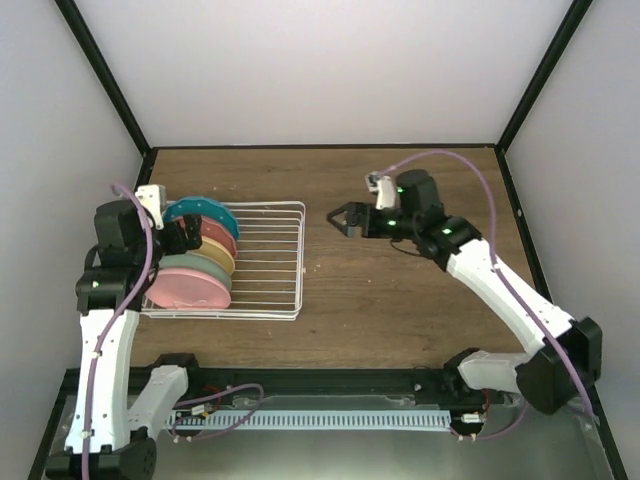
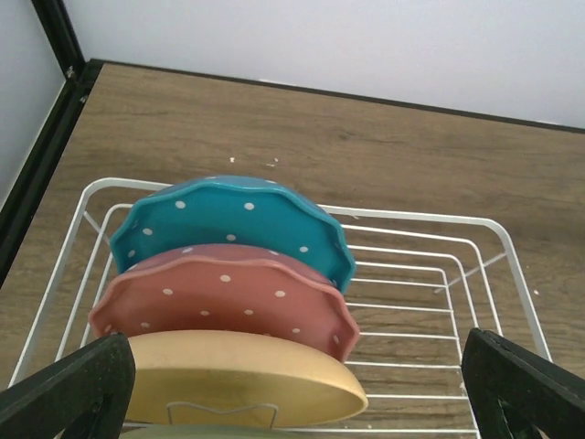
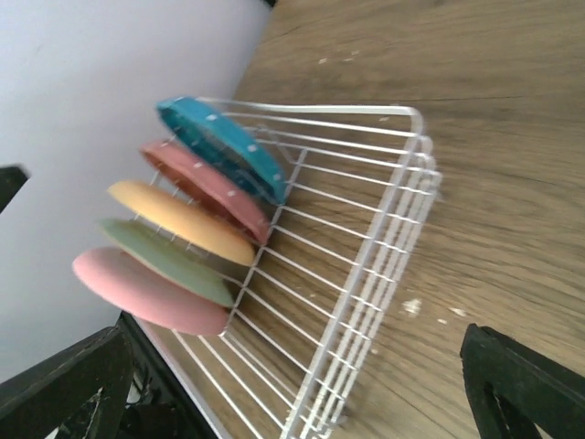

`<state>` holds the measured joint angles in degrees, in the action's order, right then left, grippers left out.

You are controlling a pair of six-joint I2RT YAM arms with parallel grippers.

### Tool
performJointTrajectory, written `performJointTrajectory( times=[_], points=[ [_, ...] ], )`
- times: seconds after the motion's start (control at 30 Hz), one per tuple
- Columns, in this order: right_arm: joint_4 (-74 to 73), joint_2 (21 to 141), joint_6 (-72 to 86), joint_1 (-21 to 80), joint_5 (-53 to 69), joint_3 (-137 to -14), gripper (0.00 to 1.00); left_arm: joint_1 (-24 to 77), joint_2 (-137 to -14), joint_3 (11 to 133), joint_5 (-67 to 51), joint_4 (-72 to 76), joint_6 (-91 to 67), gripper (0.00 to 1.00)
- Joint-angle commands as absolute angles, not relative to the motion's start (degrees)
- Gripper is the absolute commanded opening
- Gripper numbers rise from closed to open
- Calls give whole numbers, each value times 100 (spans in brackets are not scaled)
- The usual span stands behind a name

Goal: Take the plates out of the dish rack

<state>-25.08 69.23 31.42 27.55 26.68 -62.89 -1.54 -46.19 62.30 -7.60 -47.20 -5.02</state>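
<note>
The white dish rack (image 1: 270, 262) lies at the left of the table. Five plates stand on edge in its left half: teal-blue dotted (image 1: 200, 211), salmon-red dotted (image 1: 222, 236), orange-yellow (image 1: 220, 257), mint green (image 1: 196, 268) and pink (image 1: 190, 289). My left gripper (image 1: 185, 235) is open and hovers over the plate row; in the left wrist view its open jaws (image 2: 292, 402) straddle the orange-yellow plate (image 2: 242, 380), with the salmon-red plate (image 2: 224, 297) and the teal-blue plate (image 2: 233, 219) beyond. My right gripper (image 1: 338, 218) is open and empty, just right of the rack.
The right wrist view shows the rack (image 3: 388, 261) side-on with all five plates, the pink plate (image 3: 146, 293) nearest. Bare wooden table (image 1: 400, 300) lies right of the rack. Black frame posts and white walls bound the table.
</note>
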Motion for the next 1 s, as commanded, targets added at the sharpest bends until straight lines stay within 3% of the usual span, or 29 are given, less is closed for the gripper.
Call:
performJointTrajectory(
  times=[0.0,0.13,0.47,0.63,0.97],
  points=[
    [-1712,7301,2963,3397,2769,-6777,100,-369,-4888,6448,-735,-4555,-651,100],
    [-722,7508,2604,3969,3003,-6754,100,-589,-5092,6490,-961,-4423,-678,100],
    [-1502,9314,1354,5718,1789,-8708,95,-1935,-5625,6396,-1938,-4120,-536,100],
    [-1540,9893,984,6223,1482,-9187,85,-2561,-5936,6423,-2308,-3916,-424,100],
    [-1387,10400,107,6868,1047,-9140,65,-2641,-5972,6153,-2425,-3683,-305,100]
  ],
)
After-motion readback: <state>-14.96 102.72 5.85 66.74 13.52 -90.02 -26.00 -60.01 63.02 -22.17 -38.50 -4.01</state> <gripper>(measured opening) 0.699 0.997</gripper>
